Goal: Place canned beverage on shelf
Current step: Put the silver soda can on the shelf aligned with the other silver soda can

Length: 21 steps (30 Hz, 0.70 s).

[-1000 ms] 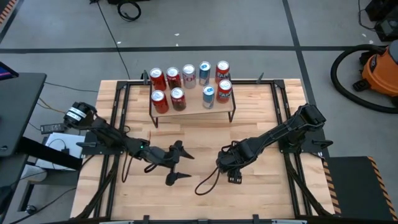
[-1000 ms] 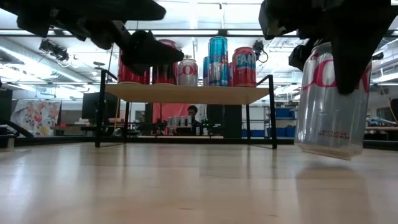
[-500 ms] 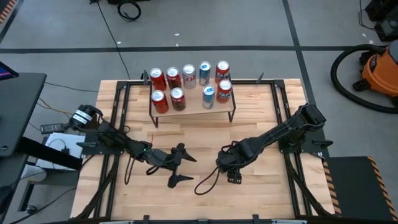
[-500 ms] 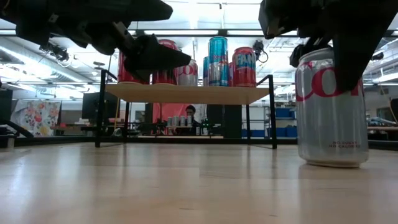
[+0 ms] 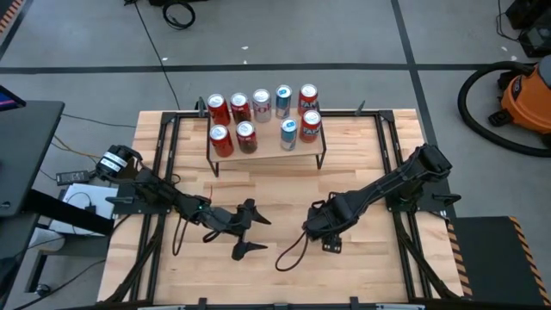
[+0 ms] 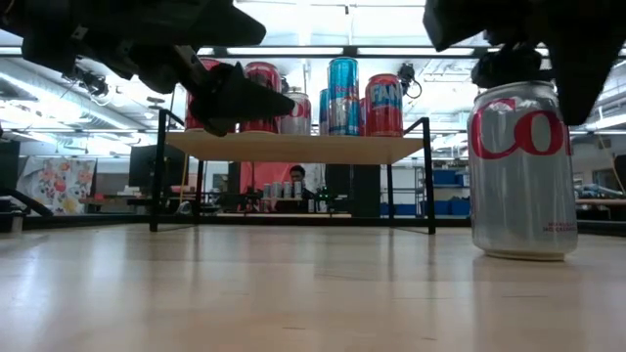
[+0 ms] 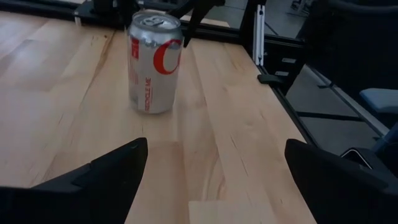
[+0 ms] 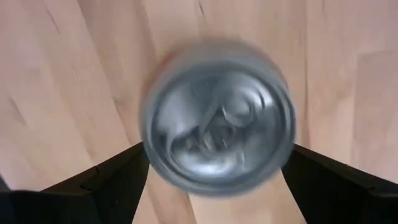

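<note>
Under my right hand [image 8: 214, 180], at 5 o'clock on desk [image 5: 275, 185]: silver can [image 6: 520, 171] standing upright, long axis vertical, top toward wrist cam. Fingers spread wide, nothing gripped. Left hand [image 5: 248, 231] also open, near 7 o'clock. Judgement: centre on can, drop straight, squeeze mid-body before lifting to shelf [image 5: 269, 146] at 12.

From above, the silver can [image 6: 520, 168] is hidden under the right arm [image 5: 379, 185]. Its top is blurred in the right wrist view — its lettering curves out of sight around the can's side in the low view. Labels on the shelf's cans [image 5: 258, 116] are only partly readable.
</note>
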Each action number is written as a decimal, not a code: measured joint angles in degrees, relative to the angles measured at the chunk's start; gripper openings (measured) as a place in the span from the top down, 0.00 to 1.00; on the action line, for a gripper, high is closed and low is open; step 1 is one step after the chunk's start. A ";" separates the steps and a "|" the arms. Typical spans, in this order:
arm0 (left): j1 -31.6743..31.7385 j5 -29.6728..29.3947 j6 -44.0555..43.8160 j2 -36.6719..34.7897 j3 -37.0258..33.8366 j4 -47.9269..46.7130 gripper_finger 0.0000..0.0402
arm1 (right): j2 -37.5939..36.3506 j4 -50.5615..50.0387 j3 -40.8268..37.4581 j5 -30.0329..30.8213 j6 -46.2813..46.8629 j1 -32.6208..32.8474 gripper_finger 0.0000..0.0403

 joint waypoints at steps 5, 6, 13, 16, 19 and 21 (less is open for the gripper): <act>0.00 -0.02 -0.38 0.00 -0.02 -0.15 0.03 | 0.00 -0.92 0.00 0.48 1.85 1.27 0.11; 0.00 -0.02 -0.38 0.00 -0.02 -0.15 0.03 | 0.00 -0.82 0.00 0.51 2.21 1.53 0.11; 0.00 -0.02 -0.84 0.00 -0.02 -0.15 0.03 | 0.00 3.42 0.00 5.25 5.69 2.62 0.11; 0.00 -0.02 -0.89 0.00 -0.02 -0.17 0.03 | -0.04 5.89 -0.65 5.96 5.26 2.72 0.11; 0.00 -0.02 -0.95 0.00 -0.02 -0.23 0.03 | -0.04 8.71 -2.51 5.83 4.72 2.65 0.11; 0.00 -0.01 -1.15 0.00 -0.02 -0.33 0.03 | -0.04 10.45 -3.75 5.58 3.66 2.61 0.11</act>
